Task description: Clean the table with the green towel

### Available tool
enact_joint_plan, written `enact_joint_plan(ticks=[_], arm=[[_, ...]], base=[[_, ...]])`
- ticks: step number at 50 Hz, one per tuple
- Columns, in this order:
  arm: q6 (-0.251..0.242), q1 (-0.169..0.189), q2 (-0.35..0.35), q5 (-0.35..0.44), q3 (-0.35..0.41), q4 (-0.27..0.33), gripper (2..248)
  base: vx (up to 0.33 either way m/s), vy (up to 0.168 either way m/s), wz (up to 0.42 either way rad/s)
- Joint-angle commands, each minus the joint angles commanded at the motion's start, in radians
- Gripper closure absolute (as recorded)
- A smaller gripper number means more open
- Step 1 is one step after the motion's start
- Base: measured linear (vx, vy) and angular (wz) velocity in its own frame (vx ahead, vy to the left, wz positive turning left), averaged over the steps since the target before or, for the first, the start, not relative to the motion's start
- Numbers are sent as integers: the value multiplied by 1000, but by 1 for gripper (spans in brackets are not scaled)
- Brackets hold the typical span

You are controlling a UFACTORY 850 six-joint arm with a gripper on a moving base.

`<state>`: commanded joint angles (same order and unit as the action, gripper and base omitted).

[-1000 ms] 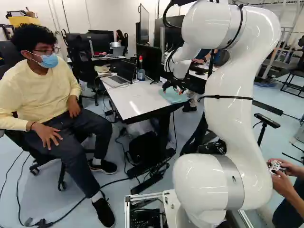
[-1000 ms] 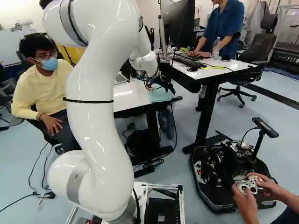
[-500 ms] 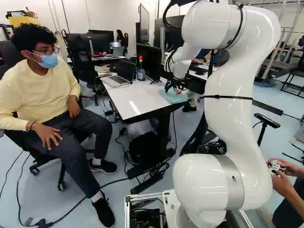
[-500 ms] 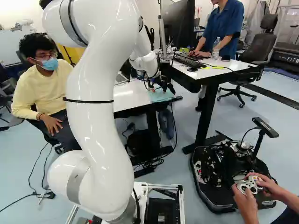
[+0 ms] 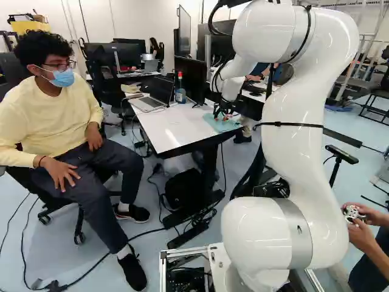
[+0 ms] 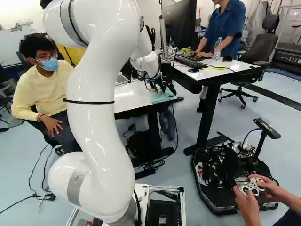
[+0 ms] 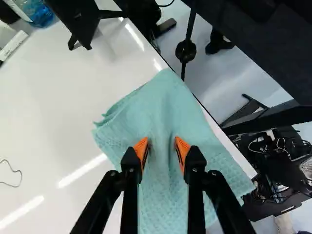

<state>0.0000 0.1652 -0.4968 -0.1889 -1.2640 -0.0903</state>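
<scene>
The left base view showed a blue bottle (image 5: 180, 95) at upper centre, unseen in the right base view; right of centre, the green towel (image 7: 170, 107) lay rumpled on the white table (image 5: 170, 131), its raised fold between the gripper's (image 5: 225, 116) parted fingers; one towel, two fingers

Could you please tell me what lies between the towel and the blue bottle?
A black stand on the white table, as the wrist view shows.
</scene>
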Motion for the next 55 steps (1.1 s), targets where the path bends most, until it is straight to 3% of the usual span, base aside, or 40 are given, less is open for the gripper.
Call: enact_joint_plan(ticks=[4, 5, 9, 10, 15, 16, 26, 55], arm=[[0, 0, 0, 8, 0, -9, 152], [0, 0, 0, 9, 0, -11, 165], [0, 0, 0, 16, 0, -21, 165], [0, 0, 0, 17, 0, -23, 178], [0, 0, 0, 21, 0, -33, 178], [0, 0, 0, 21, 0, -35, 190], [0, 0, 0, 22, 0, -52, 205], [0, 0, 14, 23, 3, -61, 206]], base=[[0, 0, 0], [0, 0, 0], [0, 0, 0], [0, 0, 0], [0, 0, 0], [0, 0, 0], [0, 0, 0], [0, 0, 0]])
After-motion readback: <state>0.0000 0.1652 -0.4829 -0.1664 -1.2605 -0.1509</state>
